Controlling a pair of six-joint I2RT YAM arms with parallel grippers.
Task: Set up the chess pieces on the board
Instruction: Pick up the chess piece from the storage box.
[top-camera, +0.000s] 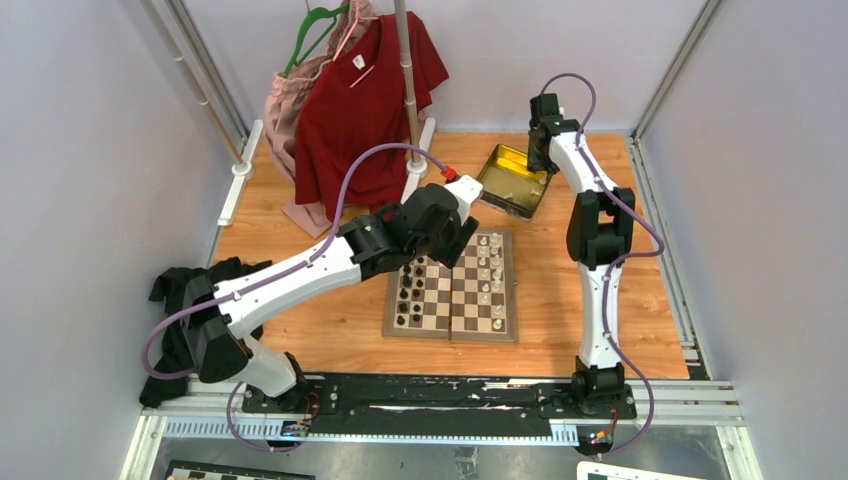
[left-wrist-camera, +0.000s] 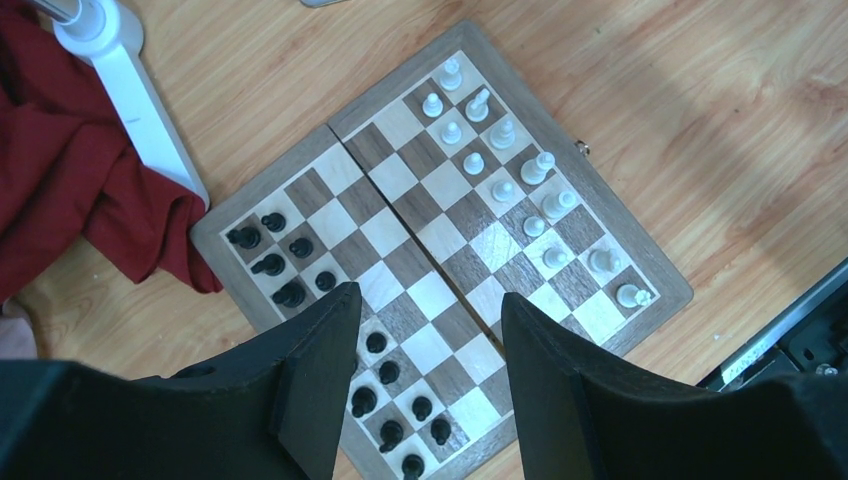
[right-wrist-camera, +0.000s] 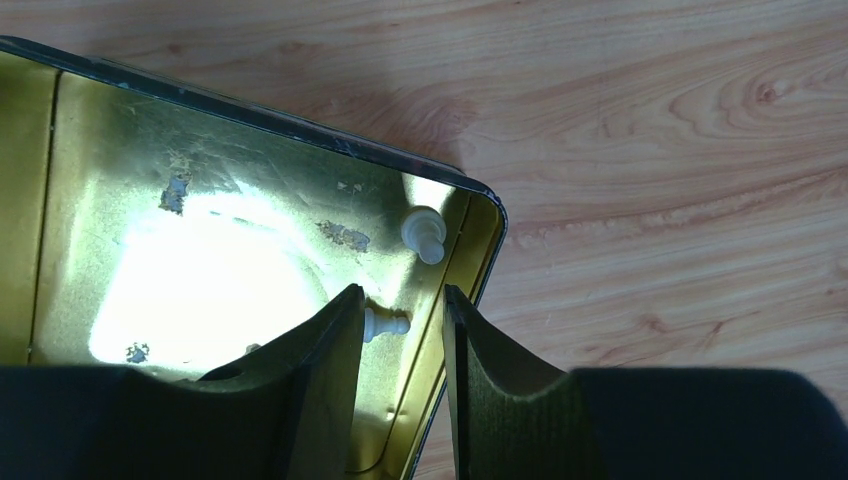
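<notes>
Most white pieces (left-wrist-camera: 505, 189) stand on board (left-wrist-camera: 395, 178) under left end effector (left-wrist-camera: 430, 295), half-open, empty. Right end effector (right-wrist-camera: 400, 295), jaws parted, empty, over tin (right-wrist-camera: 100, 150); loose piece (right-wrist-camera: 385, 323) between tips, another piece (right-wrist-camera: 425, 233) just beyond. Three remain, apparently.

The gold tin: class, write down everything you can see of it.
The gold tin is a shallow, open rectangular box of shiny metal with rounded corners and a dark outer rim; its floor is scuffed in spots and glares with reflected light. It sits flat on the wooden table, just beyond the board, askew to it. Two white chess pieces are in one corner, one upright and one on its side. The right gripper, jaws open, hangs over that corner.
</notes>
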